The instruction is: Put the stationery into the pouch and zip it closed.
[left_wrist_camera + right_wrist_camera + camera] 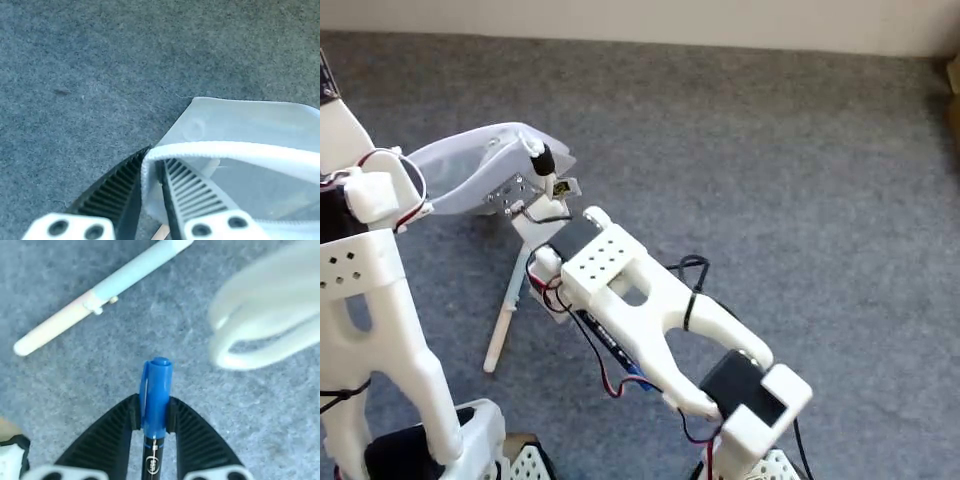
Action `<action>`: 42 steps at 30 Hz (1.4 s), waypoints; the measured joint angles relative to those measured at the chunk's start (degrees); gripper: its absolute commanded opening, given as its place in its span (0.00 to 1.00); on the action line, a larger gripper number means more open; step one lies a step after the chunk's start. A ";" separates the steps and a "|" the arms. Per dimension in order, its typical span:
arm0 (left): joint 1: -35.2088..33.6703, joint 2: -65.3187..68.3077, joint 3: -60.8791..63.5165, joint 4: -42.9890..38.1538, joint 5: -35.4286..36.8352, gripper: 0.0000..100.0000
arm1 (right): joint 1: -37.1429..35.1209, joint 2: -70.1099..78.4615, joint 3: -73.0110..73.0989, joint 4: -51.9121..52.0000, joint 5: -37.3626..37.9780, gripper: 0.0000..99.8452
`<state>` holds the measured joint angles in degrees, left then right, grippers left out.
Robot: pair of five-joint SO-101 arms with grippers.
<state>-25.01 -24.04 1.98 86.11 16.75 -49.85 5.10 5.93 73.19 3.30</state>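
We have the left gripper (152, 167) closed on the rim of the pouch (250, 125), one jaw inside the mouth and one outside, so the translucent white pouch is lifted off the grey carpet (770, 150) at that end with its mouth gaping open. The right gripper (154, 410) is clamped on the blue marker (156, 387), cap end pointing forward; the wrist view shows the marker above the carpet and near the pouch's looping rim, but not yet inside it. A pale pen (508, 310) lies flat on the carpet just beside the right arm and below the raised pouch, touched by neither gripper. We judge the task to be at an early to middle stage: the pouch is held open and one item is in hand, yet at least two pieces of stationery are outside it. Through the pouch wall we cannot tell whether anything is already inside. What is left, as we read it, is to feed the blue marker through the mouth, fetch and insert the pale pen, and then draw the zip along the rim, which is plainly open now
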 measured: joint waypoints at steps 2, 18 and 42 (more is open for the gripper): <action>0.00 0.00 0.00 0.00 0.00 0.01 | -0.79 -2.90 1.76 0.00 0.00 0.01; 0.00 0.00 0.00 0.00 0.00 0.01 | -1.49 -29.54 22.51 -14.51 0.09 0.01; 5.01 -0.70 0.44 0.00 -0.09 0.01 | -1.49 -60.57 51.34 -48.88 -4.92 0.01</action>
<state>-20.00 -24.75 2.42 86.11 16.66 -51.34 -55.47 57.27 24.31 -1.63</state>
